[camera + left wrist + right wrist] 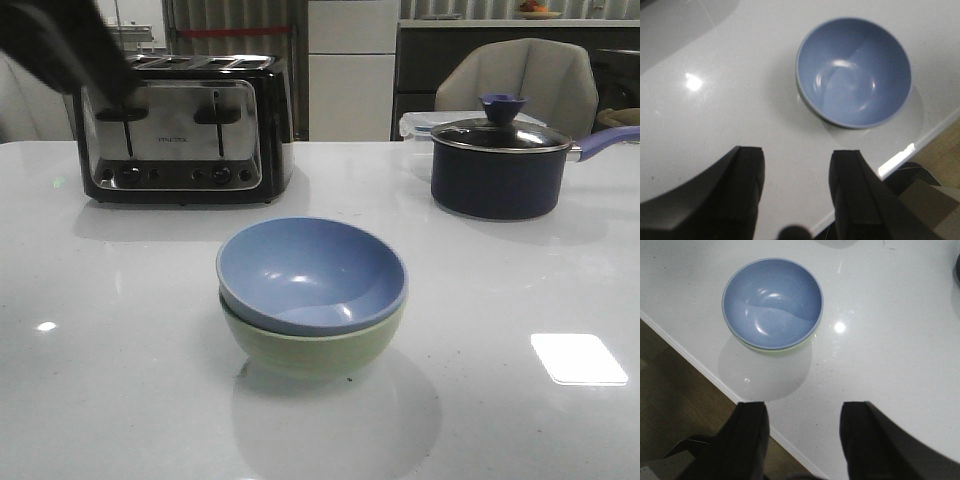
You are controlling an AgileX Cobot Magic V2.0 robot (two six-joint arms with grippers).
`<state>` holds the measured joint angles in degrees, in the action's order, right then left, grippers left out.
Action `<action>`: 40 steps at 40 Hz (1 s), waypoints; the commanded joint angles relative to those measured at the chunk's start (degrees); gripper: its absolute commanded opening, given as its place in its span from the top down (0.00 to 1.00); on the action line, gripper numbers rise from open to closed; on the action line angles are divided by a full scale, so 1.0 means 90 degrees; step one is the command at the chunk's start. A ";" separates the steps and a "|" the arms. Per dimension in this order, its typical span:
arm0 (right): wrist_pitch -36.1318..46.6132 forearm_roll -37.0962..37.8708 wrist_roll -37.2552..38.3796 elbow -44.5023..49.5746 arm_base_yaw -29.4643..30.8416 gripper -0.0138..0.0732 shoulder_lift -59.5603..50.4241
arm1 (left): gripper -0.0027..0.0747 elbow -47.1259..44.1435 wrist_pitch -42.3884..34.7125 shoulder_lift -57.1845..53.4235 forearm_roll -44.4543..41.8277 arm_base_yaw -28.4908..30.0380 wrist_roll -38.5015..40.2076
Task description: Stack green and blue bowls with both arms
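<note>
The dusty blue bowl (310, 272) sits nested inside the pale green bowl (312, 345) at the middle of the white table. The stack also shows in the left wrist view, the blue bowl (854, 72) hiding the green one, and in the right wrist view, the blue bowl (772, 302) with a sliver of the green bowl (777, 351) under it. My left gripper (796, 162) is open and empty, high above the table, well away from the bowls. My right gripper (804, 415) is open and empty above the table's front edge. Part of a black arm (65, 45) shows at top left.
A black and chrome toaster (180, 130) stands at the back left. A dark lidded saucepan (497, 160) with a blue handle stands at the back right, a clear container behind it. A grey chair (520, 85) is beyond the table. The table's front edge (700, 367) is near the bowls.
</note>
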<state>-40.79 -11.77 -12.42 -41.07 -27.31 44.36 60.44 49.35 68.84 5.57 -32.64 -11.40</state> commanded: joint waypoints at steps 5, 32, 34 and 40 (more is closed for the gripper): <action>0.0438 -0.0094 -0.0067 -0.0163 0.0011 0.33 -0.0048 | 0.47 -0.0761 -0.0089 -0.1501 -0.0181 -0.0043 0.0148; 0.0030 0.0673 0.0817 0.0375 0.0020 0.33 -0.0841 | 0.47 -0.1581 -0.0022 -0.3423 -0.1488 -0.0043 0.1792; 0.0030 0.0684 0.0844 0.0458 0.0020 0.33 -0.0875 | 0.47 -0.1581 -0.0050 -0.3423 -0.1488 -0.0043 0.1792; 0.0054 0.0684 0.0874 0.0536 0.0020 0.42 -0.0882 | 0.48 -0.1581 -0.0091 -0.3410 -0.1488 -0.0043 0.1807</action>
<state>-44.20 -5.98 -4.87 -34.95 -27.31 36.64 44.84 52.81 38.07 -7.21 -32.76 4.15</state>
